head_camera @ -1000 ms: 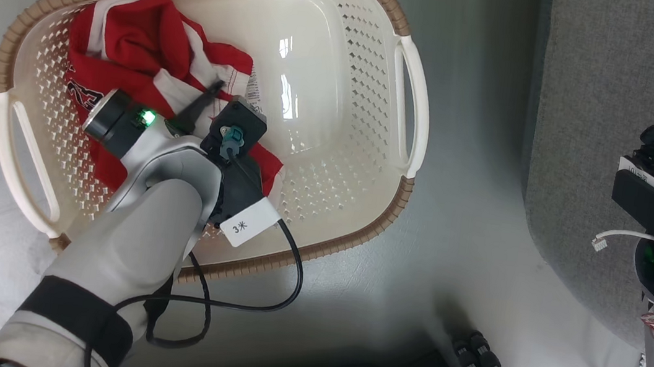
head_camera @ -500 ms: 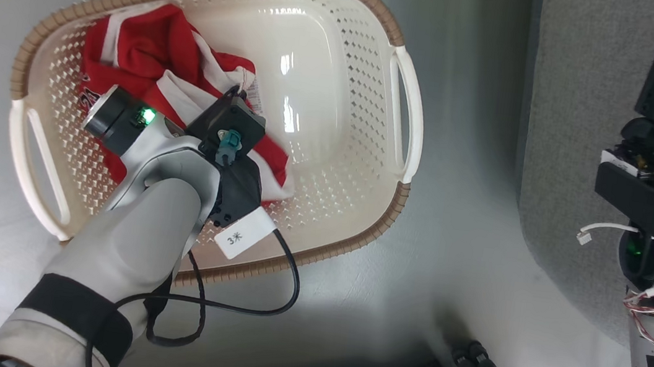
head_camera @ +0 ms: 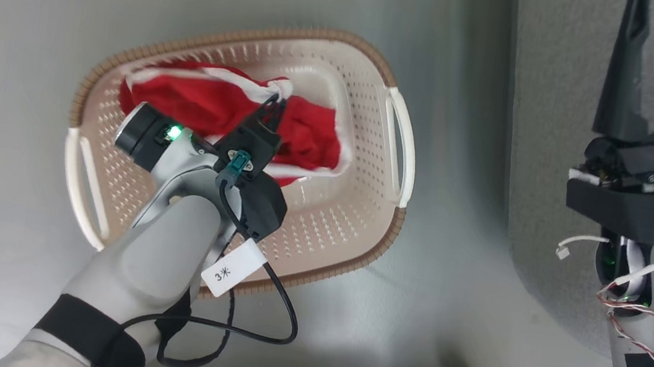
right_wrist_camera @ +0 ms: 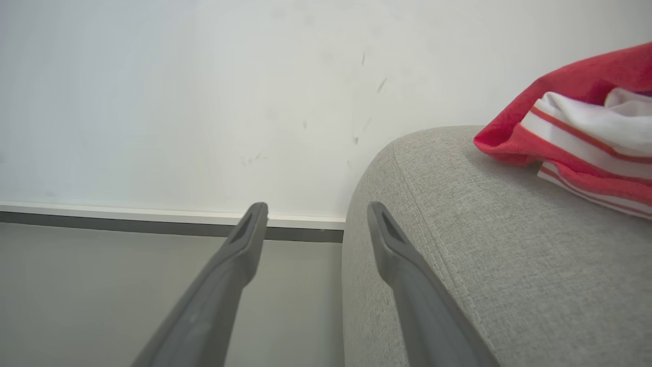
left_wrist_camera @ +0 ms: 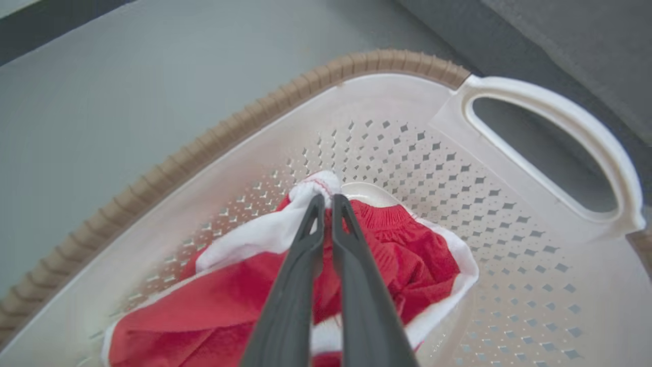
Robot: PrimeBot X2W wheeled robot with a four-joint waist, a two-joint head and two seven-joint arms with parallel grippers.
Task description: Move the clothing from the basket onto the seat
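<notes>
left gripper (left_wrist_camera: 326, 200): fingers pinched almost together on the white edge of the red garment (left_wrist_camera: 214, 316), probably so it can be lifted | bulk sags below the tips, inside the laundry basket (left_wrist_camera: 356, 63) | right gripper (right_wrist_camera: 316, 216): fingers spread, empty, beside the grey sofa (right_wrist_camera: 484, 255) | striped red garment (right_wrist_camera: 586, 102) lies on the sofa, beyond its tips to the right

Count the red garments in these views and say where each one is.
2. One red garment is in the basket, pinched by the left gripper; a second garment lies on the grey seat. The bundle's folds may hide more.
</notes>
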